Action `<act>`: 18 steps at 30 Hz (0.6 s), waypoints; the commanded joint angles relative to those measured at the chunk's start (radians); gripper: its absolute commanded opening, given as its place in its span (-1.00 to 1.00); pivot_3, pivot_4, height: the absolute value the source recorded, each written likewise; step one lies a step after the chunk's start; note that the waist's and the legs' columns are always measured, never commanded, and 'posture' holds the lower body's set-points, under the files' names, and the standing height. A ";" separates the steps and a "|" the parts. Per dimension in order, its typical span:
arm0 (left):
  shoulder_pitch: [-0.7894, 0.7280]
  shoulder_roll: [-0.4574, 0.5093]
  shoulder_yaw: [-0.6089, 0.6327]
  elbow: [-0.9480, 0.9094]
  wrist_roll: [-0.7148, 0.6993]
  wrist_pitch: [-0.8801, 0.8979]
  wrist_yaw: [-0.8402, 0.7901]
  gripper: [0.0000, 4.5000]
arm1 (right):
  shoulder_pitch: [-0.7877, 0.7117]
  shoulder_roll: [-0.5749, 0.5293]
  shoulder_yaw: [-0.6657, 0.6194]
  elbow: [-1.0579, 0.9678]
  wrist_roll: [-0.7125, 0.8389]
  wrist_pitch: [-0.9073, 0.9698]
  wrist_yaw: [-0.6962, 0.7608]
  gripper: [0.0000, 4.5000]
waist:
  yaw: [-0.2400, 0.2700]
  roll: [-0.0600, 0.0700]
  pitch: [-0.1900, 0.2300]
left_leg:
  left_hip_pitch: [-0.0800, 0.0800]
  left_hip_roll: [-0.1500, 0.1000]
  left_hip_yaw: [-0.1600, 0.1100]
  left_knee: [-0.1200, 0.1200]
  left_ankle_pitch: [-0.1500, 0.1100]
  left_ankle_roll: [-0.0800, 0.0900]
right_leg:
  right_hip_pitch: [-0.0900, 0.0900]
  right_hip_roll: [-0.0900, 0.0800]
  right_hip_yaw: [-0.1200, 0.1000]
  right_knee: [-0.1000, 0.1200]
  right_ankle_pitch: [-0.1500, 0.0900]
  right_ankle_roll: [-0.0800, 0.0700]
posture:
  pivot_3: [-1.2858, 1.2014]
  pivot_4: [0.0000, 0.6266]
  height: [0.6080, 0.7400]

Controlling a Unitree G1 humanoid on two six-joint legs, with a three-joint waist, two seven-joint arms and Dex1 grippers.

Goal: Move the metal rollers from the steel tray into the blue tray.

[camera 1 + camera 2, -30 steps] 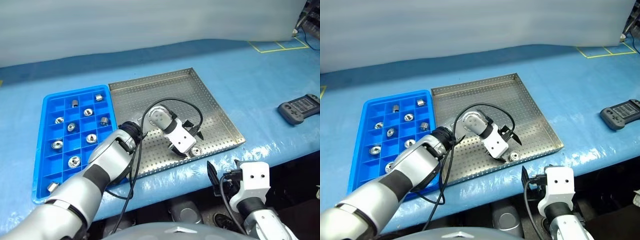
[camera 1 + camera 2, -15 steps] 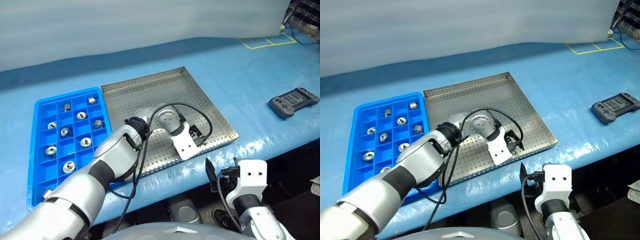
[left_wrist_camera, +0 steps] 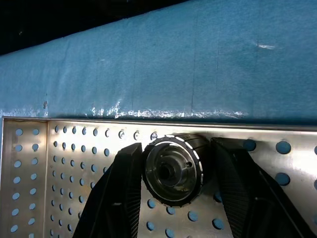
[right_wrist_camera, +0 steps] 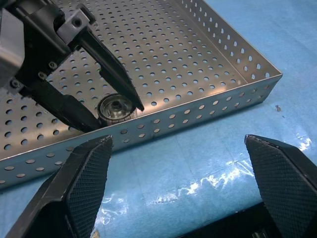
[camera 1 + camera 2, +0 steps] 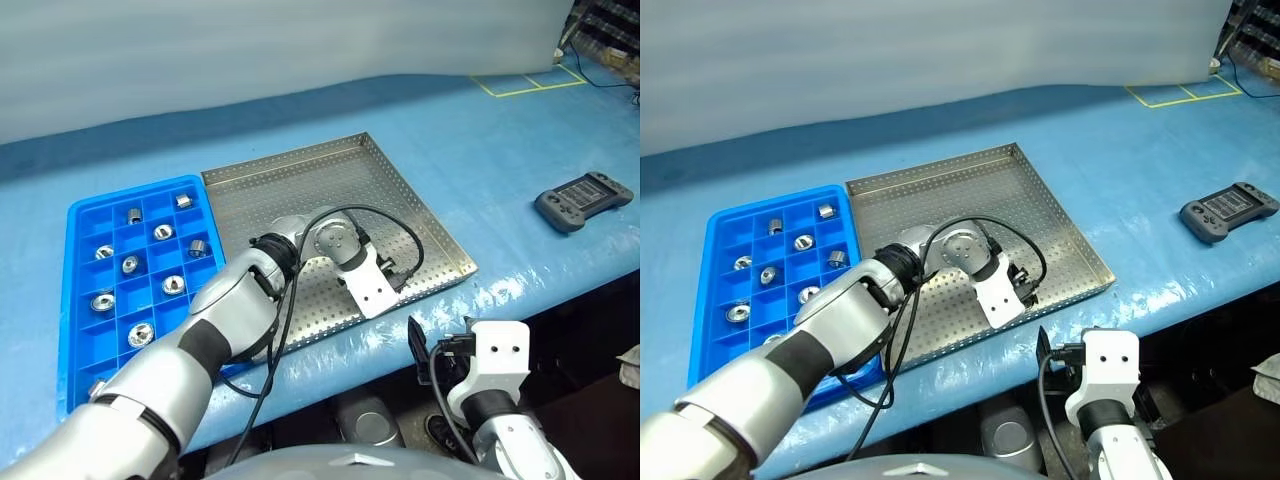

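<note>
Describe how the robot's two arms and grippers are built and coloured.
The left arm has a silver-grey shell with black joint bands, a round silver wrist disc and a white block behind the left gripper; a black cable loops beside it. The right gripper has two black, cross-hatched fingers on a white wrist block with a black cable.

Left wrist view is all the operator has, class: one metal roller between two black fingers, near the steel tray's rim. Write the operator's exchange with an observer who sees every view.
Operator: Where is the blue tray?
Observer: The blue tray lies just beside the steel tray, on the robot's left.
Operator: Is there room in it?
Observer: Yes. Several rollers sit one to a compartment, and other compartments are empty.
Operator: Where is the other arm?
Observer: The right gripper hangs in front of the steel tray's near rim, jaws wide open and holding nothing.
</note>
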 commanded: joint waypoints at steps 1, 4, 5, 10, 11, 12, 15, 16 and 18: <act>-0.026 0.036 0.094 -0.045 -0.125 0.029 -0.123 -0.17 | -0.019 0.009 -0.017 -0.040 0.000 0.023 0.022 1.00 | 0.001 0.000 0.000 | 0.000 0.000 0.000 0.000 0.000 0.000 | 0.000 0.000 0.000 0.000 0.000 0.000 | -0.25 -0.52 1.00; -0.030 0.072 0.141 -0.086 -0.196 0.054 -0.221 -0.17 | -0.041 0.021 -0.024 -0.040 0.006 0.053 0.042 1.00 | 0.009 0.000 0.000 | 0.000 0.000 0.000 0.000 0.000 0.000 | 0.000 0.000 0.000 0.000 0.000 0.000 | -0.23 -0.52 1.00; -0.030 0.093 0.157 -0.107 -0.223 0.068 -0.258 -0.17 | -0.057 0.027 -0.025 -0.040 0.008 0.069 0.052 1.00 | 0.013 0.000 0.000 | 0.000 0.000 0.000 0.000 0.000 0.000 | 0.000 0.000 0.000 0.000 0.000 0.001 | -0.22 -0.52 1.00; -0.001 0.139 0.218 -0.194 -0.310 0.156 -0.320 -0.17 | -0.136 0.059 -0.045 -0.039 0.011 0.152 0.108 1.00 | 0.038 0.000 0.000 | -0.001 0.000 0.000 0.000 0.000 0.001 | -0.001 0.000 0.001 0.000 0.001 0.002 | -0.18 -0.52 1.00; 0.005 0.144 0.228 -0.206 -0.322 0.173 -0.318 -0.17 | -0.151 0.065 -0.050 -0.039 0.010 0.169 0.118 1.00 | 0.046 0.000 0.000 | -0.001 -0.001 0.000 0.000 0.000 0.001 | -0.001 0.000 0.001 0.000 0.002 0.003 | -0.18 -0.52 1.00; 0.018 0.153 0.244 -0.223 -0.332 0.196 -0.302 -0.17 | -0.177 0.073 -0.054 -0.032 0.009 0.185 0.132 1.00 | 0.051 0.001 0.000 | -0.001 -0.001 0.000 0.001 -0.001 0.001 | -0.001 0.000 0.001 0.000 0.002 0.003 | -0.17 -0.52 1.00; 0.063 0.176 0.301 -0.285 -0.368 0.295 -0.236 -0.17 | -0.258 0.090 -0.067 -0.002 0.002 0.228 0.179 1.00 | 0.073 0.001 0.000 | -0.001 -0.001 0.000 0.001 -0.001 0.002 | -0.001 0.000 0.001 0.000 0.002 0.004 | -0.14 -0.52 1.00; 0.082 0.185 0.318 -0.314 -0.381 0.332 -0.215 -0.17 | -0.282 0.094 -0.070 0.006 -0.002 0.240 0.194 1.00 | 0.080 0.001 0.000 | -0.001 -0.001 0.000 0.002 -0.001 0.002 | -0.001 0.000 0.001 0.001 0.003 0.004 | -0.13 -0.52 1.00; 0.123 0.205 0.345 -0.393 -0.402 0.401 -0.182 -0.17 | -0.327 0.102 -0.076 0.022 -0.009 0.261 0.222 1.00 | 0.097 0.001 -0.001 | -0.001 -0.001 0.000 0.002 -0.001 0.002 | -0.001 0.000 0.001 0.002 0.003 0.005 | -0.11 -0.52 1.00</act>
